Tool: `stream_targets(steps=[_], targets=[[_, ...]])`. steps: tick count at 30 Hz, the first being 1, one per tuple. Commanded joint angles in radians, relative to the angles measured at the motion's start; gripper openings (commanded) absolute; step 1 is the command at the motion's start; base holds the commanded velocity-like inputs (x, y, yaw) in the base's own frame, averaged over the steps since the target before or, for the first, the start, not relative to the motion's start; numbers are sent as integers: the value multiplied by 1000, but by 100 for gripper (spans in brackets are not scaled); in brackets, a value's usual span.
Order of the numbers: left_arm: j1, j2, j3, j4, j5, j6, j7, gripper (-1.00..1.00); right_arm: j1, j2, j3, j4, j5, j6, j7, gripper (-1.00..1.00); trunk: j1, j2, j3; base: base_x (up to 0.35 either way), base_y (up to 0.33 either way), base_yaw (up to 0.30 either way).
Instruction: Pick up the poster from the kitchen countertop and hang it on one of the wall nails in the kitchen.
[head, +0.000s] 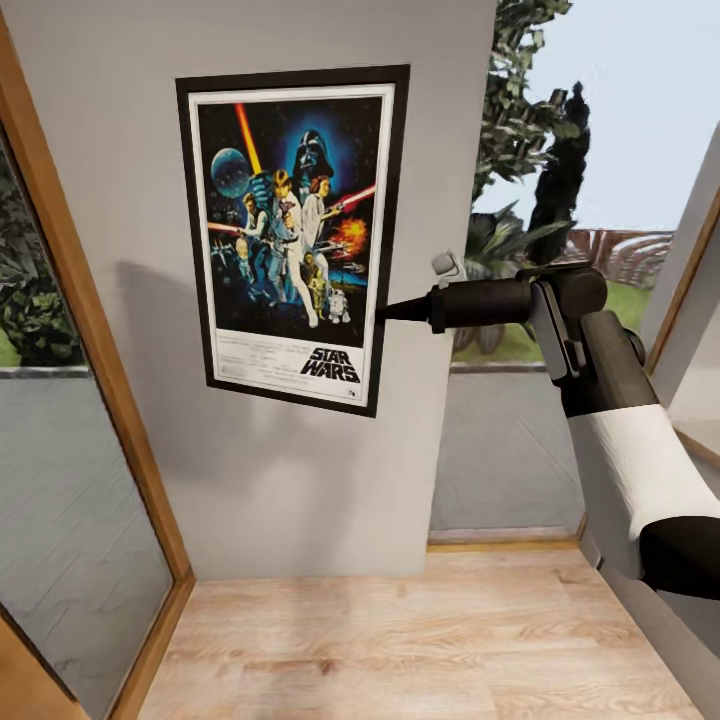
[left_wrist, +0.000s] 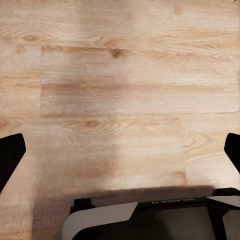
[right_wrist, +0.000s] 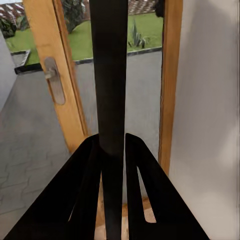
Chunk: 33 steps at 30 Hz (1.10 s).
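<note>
The Star Wars poster (head: 292, 235) is held upright in front of the grey wall (head: 300, 480), high above the floor. My right gripper (head: 385, 312) reaches in from the right and is shut on the poster's right black frame edge. In the right wrist view that edge shows as a dark vertical strip (right_wrist: 109, 75) between the two black fingers (right_wrist: 75, 200). My left gripper (left_wrist: 120, 150) hangs open over the wood floor (left_wrist: 115, 100), its fingertips (left_wrist: 9, 155) wide apart with nothing between them. The kitchen countertop is out of view. I see no nail on the wall.
A glass door in a wooden frame (head: 95, 330) runs along the left of the wall. A window (head: 560, 200) onto a garden lies to the right, and the glass door has a handle (right_wrist: 54, 80) on its frame. Pale wood flooring (head: 400, 640) lies below.
</note>
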Motion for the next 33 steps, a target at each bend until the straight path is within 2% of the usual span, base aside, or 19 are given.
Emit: stream_targets(steps=[1, 17, 26, 33], targets=[[0, 0, 2, -1, 9, 2, -7, 100, -1, -1, 2, 0, -10, 11, 0, -100, 1, -1, -1, 333, 0, 0], [0, -1, 2, -1, 9, 2, -7, 100, -1, -2, 0, 0, -10, 11, 0, -100, 1, -1, -1, 315, 0, 0], [0, -1, 2, -1, 9, 2, -7, 100, -1, -2, 0, -5, -11, 11, 1, -100, 1, -1, -1, 41, 0, 10], [0, -1, 2, -1, 9, 2, -7, 100, -1, -2, 0, -4, -11, 11, 1, -100, 1, -1, 1, 1, 0, 163]])
